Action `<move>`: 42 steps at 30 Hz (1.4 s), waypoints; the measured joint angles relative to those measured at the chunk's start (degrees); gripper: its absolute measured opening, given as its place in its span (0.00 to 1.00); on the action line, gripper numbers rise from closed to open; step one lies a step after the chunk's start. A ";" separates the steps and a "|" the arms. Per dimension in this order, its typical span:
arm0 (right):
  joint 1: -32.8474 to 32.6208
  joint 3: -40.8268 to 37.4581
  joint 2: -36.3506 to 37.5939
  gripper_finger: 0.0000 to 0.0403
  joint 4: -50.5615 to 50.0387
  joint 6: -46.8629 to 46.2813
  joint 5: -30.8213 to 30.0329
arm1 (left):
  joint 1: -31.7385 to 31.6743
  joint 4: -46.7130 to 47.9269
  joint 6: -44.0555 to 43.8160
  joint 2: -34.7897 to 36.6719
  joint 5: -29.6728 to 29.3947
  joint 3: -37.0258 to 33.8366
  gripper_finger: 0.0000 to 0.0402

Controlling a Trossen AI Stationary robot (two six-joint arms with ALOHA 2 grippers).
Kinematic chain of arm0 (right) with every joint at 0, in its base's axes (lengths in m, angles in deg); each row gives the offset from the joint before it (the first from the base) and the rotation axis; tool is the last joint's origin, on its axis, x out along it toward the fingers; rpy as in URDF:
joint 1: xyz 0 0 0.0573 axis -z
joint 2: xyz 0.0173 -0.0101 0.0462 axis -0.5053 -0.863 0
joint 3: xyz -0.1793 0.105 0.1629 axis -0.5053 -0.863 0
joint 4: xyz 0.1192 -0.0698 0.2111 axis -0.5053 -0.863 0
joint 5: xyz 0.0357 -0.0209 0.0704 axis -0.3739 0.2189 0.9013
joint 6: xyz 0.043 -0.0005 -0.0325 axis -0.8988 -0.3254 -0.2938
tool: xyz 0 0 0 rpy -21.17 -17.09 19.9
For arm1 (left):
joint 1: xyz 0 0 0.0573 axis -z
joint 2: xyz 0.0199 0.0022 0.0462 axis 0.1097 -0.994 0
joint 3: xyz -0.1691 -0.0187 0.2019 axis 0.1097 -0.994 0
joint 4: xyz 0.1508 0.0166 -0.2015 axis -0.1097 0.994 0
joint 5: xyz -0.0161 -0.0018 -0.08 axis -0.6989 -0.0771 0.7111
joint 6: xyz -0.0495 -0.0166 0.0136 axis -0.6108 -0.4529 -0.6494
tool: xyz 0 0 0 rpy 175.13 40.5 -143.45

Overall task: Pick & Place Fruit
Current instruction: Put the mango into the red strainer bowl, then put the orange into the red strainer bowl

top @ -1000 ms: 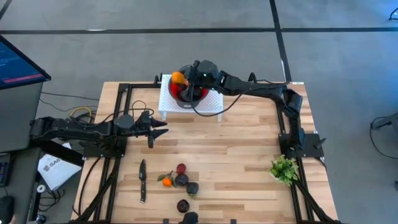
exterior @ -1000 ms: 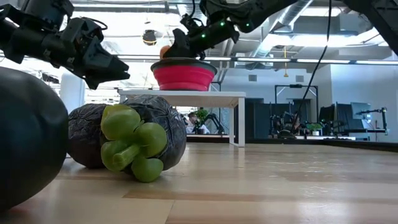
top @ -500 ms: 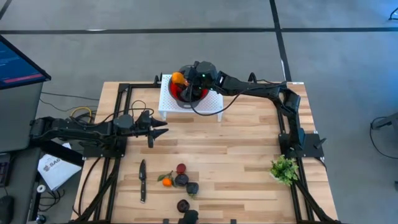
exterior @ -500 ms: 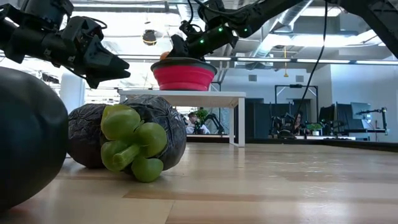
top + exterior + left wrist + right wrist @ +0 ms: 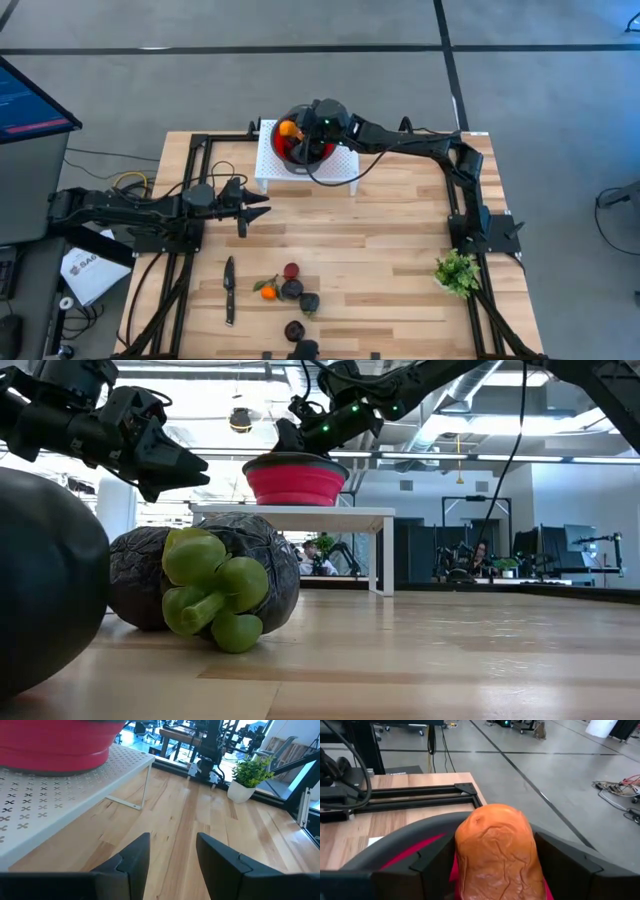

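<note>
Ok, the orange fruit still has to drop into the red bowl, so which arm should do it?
Right. The right gripper is over the red bowl with its jaws shut on the orange fruit, so it likely only needs to open. The left gripper hangs empty, jaws open, over the table, short of the white stand.

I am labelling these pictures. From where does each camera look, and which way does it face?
High: above the table, straight down; both arms show.
Low: table height, level across; purple fruit close.
Left wrist: past the open left tool toward the white stand.
Right wrist: right tool shut on the orange fruit.
All four show the red bowl.
</note>
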 joint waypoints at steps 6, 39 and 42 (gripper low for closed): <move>-0.01 0.00 0.00 0.66 -0.09 0.00 1.16 | 0.00 0.01 0.00 0.00 0.00 0.00 0.38; -20.09 -13.45 20.40 0.73 -14.48 -5.77 -12.44 | 7.35 0.09 6.67 -0.02 2.93 0.00 0.38; -25.00 -23.75 22.43 0.72 -8.35 -12.77 -14.52 | 10.85 0.09 8.22 -0.02 2.81 0.00 0.37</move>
